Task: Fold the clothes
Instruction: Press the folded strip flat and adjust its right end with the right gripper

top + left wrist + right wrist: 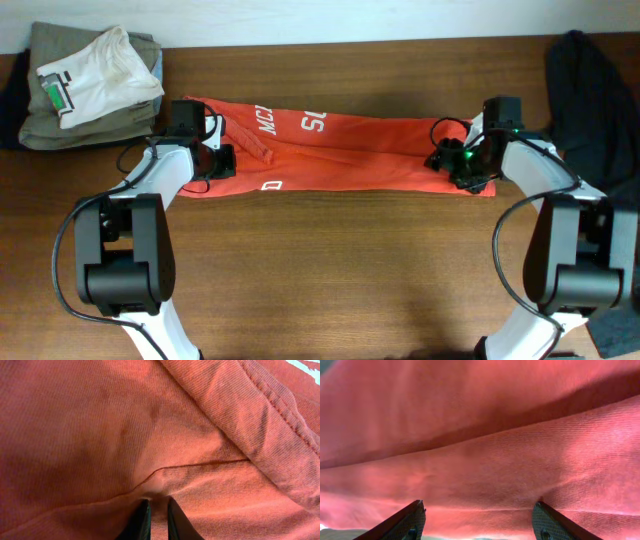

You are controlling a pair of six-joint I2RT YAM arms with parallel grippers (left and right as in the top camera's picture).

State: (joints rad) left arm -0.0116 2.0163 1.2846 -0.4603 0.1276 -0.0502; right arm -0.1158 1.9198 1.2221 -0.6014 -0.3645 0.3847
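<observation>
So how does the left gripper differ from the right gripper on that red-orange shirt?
The left gripper is nearly closed, pinching a fold of the red-orange short-sleeved T-shirt; the right gripper stands wide open, gripping nothing. Left sits at one end of the shirt, right at the other. Both are on the cloth.

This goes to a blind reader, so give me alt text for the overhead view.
A red-orange T-shirt with white lettering lies folded into a long band across a wooden table, the left hand at one end, the right hand at the other. A stack of folded clothes sits top left; a dark garment lies far right.
</observation>
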